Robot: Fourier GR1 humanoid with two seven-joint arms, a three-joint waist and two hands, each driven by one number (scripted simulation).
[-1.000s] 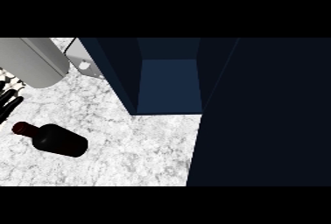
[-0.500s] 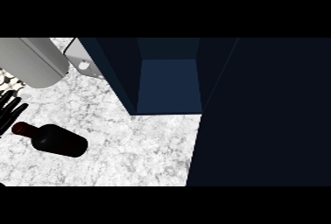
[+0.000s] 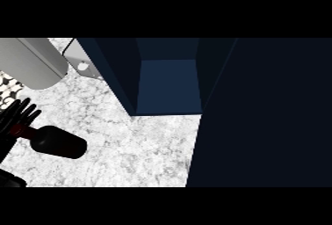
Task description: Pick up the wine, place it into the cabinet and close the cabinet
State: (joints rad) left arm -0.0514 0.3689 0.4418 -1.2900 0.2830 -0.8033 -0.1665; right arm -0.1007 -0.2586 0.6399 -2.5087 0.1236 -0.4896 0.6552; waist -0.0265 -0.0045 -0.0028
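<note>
1. Wine bottle (image 3: 57,141): dark, lying on its side on the marble table (image 3: 130,149), near the left edge.
2. Left hand (image 3: 16,117): fingers spread straight, over the bottle's neck.
3. Cabinet (image 3: 168,83): open, blue interior.

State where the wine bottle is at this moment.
In the head view the wine bottle lies on its side on the marble counter, at the left, below-left of the open cabinet, with a black hand at its neck.
</note>
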